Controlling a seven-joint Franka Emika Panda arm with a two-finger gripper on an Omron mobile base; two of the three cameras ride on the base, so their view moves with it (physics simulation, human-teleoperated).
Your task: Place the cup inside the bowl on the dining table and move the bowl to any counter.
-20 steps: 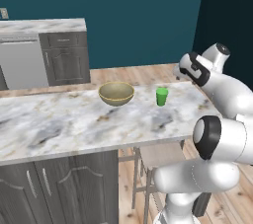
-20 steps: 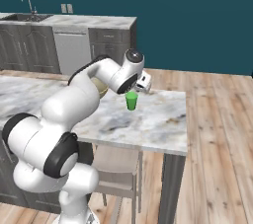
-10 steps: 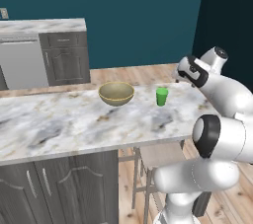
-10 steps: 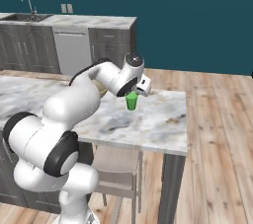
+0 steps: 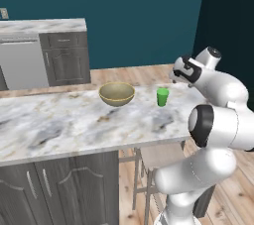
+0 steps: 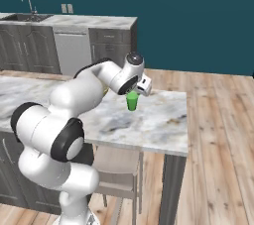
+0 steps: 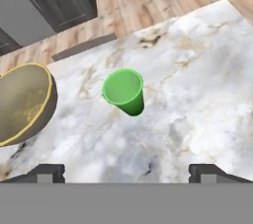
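The small green cup (image 5: 162, 96) (image 6: 132, 101) (image 7: 124, 91) stands upright on the dining table (image 5: 74, 125) (image 6: 158, 120) near its right end. The tan bowl (image 5: 117, 93) (image 7: 22, 102) sits to the cup's left, a short gap away, with nothing in it. My gripper (image 5: 174, 76) (image 6: 140, 88) (image 7: 127, 171) hovers well above the cup, to its right and short of it, open, with nothing between its fingertips (image 7: 47, 171). In the right base view my arm hides the bowl. The counter (image 5: 39, 26) (image 6: 94, 21) runs along the teal wall behind.
A wooden stool (image 5: 158, 157) (image 6: 116, 159) is tucked under the table's near side. The table's right edge (image 6: 186, 120) lies close to the cup. A dishwasher (image 5: 25, 63) and a sink with faucet (image 6: 27, 8) belong to the wall counter.
My gripper has edged a little lower and closer to the cup, still open. Cup and bowl have not moved.
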